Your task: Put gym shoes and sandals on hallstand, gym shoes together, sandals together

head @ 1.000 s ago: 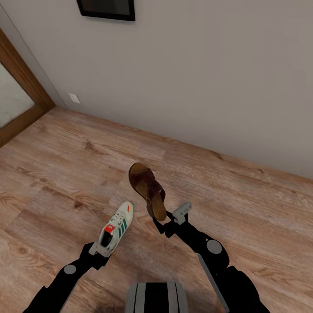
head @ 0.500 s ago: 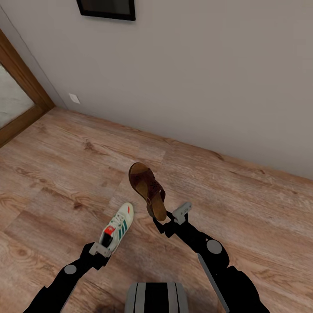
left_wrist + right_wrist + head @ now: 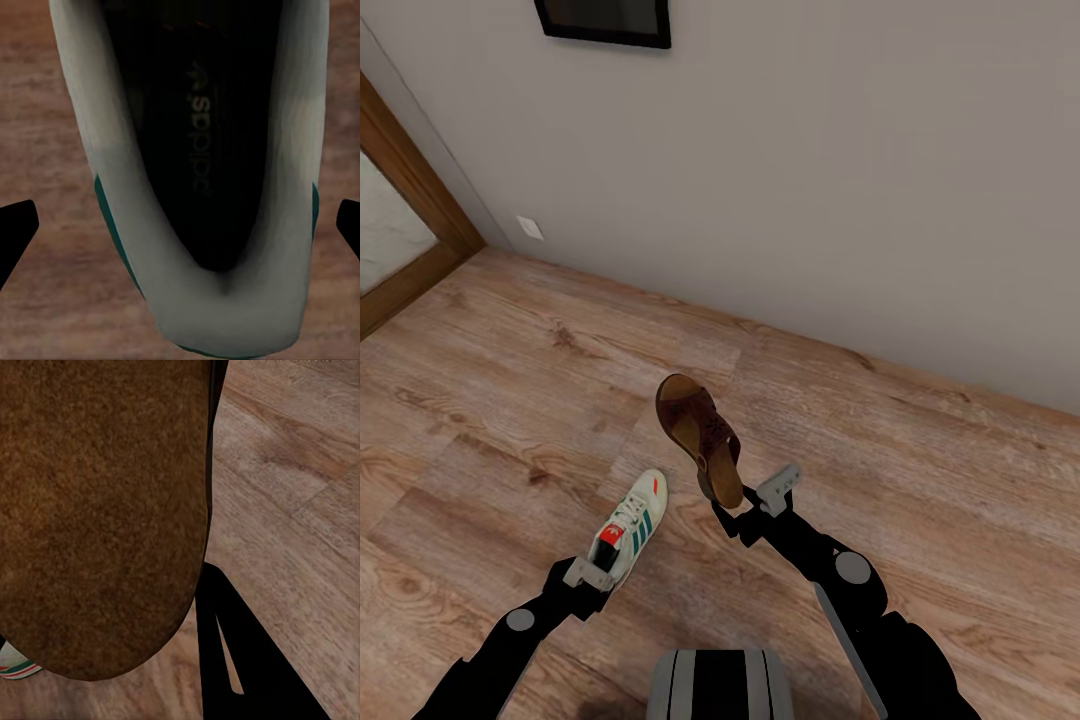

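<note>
The grey wall [image 3: 810, 180] takes up the upper part of the head view. A dark framed picture [image 3: 603, 20] hangs on it at the top edge, and a small white wall plate [image 3: 530, 227] sits low on it, close to the floor line. A brown wooden door frame [image 3: 415, 190] runs along the left side.

The corridor floor [image 3: 920, 470], light brown wood-grain plank, covers the lower part of the head view and forms the background in both wrist views.

The sandal [image 3: 700, 440] is held clear of the floor. It is dark reddish-brown with a tan footbed, and it tilts with its toe end pointing up and toward the wall. The right gripper [image 3: 745, 510] is clamped on its heel end. In the right wrist view, the tan footbed [image 3: 97, 510] fills most of the frame, with one dark finger [image 3: 240, 660] just beside its edge.

The gym shoe [image 3: 628, 525] is white with green side stripes and a red tongue label, toe pointing away from the robot. The left gripper [image 3: 592, 575] is open around its heel. In the left wrist view, the shoe opening [image 3: 202, 150] lies between two dark fingertips [image 3: 15, 232], which stand apart at either side of the heel.
</note>
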`<state>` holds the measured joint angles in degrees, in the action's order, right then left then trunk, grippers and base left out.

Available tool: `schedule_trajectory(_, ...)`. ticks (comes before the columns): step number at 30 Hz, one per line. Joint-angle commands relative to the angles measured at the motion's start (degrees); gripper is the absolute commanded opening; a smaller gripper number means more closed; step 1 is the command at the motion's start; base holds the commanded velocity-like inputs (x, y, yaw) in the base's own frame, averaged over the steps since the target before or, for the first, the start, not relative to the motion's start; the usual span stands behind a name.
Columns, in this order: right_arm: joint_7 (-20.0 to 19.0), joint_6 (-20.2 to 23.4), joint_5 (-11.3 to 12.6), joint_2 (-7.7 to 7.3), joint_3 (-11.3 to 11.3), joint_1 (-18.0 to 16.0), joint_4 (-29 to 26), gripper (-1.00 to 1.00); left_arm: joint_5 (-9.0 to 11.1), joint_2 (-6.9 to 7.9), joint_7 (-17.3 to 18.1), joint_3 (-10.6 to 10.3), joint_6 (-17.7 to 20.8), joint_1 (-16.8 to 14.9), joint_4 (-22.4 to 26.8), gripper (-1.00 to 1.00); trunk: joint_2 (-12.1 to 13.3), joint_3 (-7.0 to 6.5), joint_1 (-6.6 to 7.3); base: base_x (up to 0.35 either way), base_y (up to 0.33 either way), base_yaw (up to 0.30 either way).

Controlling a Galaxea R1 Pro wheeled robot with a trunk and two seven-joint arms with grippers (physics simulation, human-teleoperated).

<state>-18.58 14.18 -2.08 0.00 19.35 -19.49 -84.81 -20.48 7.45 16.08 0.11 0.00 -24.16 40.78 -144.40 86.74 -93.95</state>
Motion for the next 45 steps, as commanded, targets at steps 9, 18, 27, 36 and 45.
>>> schedule_trajectory(9,-0.14,0.41,-0.03,0.0,-0.02,-0.02,-0.09,-1.0,-0.32,0.01,0.18,0.06,0.13,-0.01,-0.03,1.0,-0.01,0.03,0.01,0.0,0.0,0.0)
schedule_trajectory(18,-0.14,0.41,-0.03,0.0,-0.03,-0.02,-0.09,-1.0,-0.41,-0.11,0.2,-0.26,0.14,-0.01,-0.02,1.0,-0.01,0.03,0.01,0.0,0.0,0.0)
schedule_trajectory(27,-0.14,0.41,-0.03,0.03,-0.07,-0.02,-0.09,-1.0,-0.35,0.02,0.19,0.04,0.2,-0.01,0.01,1.0,-0.01,0.07,0.01,0.0,0.0,0.0)
schedule_trajectory(36,-0.14,0.41,-0.03,0.03,-0.08,-0.02,-0.09,-1.0,-0.35,0.02,0.18,0.06,0.15,-0.01,0.01,1.0,-0.01,0.3,0.01,0.0,0.0,0.0)
schedule_trajectory(45,-0.14,0.41,-0.03,0.01,-0.06,-0.02,-0.09,-1.0,-0.36,-0.07,0.18,0.06,0.24,-0.01,0.0,1.0,-0.01,0.32,0.01,0.0,0.0,0.0)
